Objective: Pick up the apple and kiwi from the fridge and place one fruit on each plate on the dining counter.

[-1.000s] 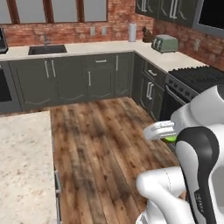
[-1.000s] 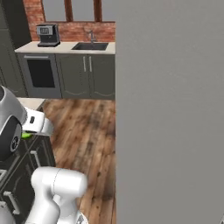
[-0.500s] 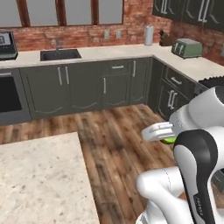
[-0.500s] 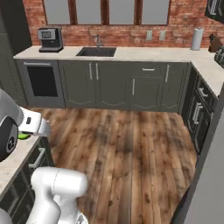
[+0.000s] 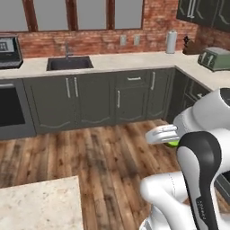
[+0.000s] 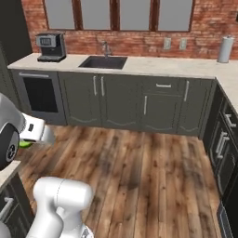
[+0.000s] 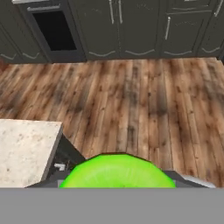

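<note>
Kiwi [image 7: 117, 171], a smooth, glossy lime-green round with faint paler streaks, sits clenched in the gripper [image 7: 118, 181] at the bottom of the hand view, carried above the wooden floor [image 7: 131, 100] beside a corner of the dining counter [image 7: 26, 148].

1 kiwi [image 7: 117, 171], 1 sink [image 6: 102, 62], 1 coffee machine [image 6: 50, 46].

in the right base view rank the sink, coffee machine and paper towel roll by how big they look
1. Dark rectangular sink basin set in the beige wall counter
2. Black and silver coffee machine
3. White upright paper towel roll

The sink and the coffee machine look close in size, so their order is unsure.
</note>
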Tool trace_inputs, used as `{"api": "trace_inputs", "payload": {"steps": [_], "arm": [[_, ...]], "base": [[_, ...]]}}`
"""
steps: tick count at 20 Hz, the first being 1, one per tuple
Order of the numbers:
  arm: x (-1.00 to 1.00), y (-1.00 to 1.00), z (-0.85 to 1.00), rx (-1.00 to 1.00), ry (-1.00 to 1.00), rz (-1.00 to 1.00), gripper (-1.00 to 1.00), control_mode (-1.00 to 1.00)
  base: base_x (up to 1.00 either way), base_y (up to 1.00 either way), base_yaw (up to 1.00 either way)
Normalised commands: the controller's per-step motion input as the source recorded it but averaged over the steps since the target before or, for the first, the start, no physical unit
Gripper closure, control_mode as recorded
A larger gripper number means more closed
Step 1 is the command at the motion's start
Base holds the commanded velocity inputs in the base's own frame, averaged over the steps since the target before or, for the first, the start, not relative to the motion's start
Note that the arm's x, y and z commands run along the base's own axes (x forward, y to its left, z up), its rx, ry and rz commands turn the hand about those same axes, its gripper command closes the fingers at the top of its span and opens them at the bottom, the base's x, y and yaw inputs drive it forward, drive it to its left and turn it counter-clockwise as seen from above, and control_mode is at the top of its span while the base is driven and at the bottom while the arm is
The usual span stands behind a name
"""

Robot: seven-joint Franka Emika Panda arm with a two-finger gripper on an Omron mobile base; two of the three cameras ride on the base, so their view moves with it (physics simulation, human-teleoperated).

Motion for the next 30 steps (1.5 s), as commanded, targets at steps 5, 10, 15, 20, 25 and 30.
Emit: {"api": "trace_inputs", "payload": {"steps": [5, 10, 15, 20, 25, 30], "arm": [[0.0, 0.0, 0.0, 0.0, 0.0, 0.0, 1.0, 1.0], [0.0, 0.0, 0.0, 0.0, 0.0, 0.0, 1.0, 1.0], [0.0, 0.0, 0.0, 0.0, 0.0, 0.0, 1.0, 1.0], [0.0, 0.0, 0.0, 0.0, 0.0, 0.0, 1.0, 1.0], [0.0, 0.0, 0.0, 0.0, 0.0, 0.0, 1.0, 1.0], [0.0, 0.0, 0.0, 0.0, 0.0, 0.0, 1.0, 1.0]], "base": [[1.0, -0.38, 0.47], [1.0, -0.07, 0.75], [1.0, -0.09, 0.77], [1.0, -0.37, 0.67], [1.0, -0.27, 0.68], [1.0, -0.03, 0.7]]}}
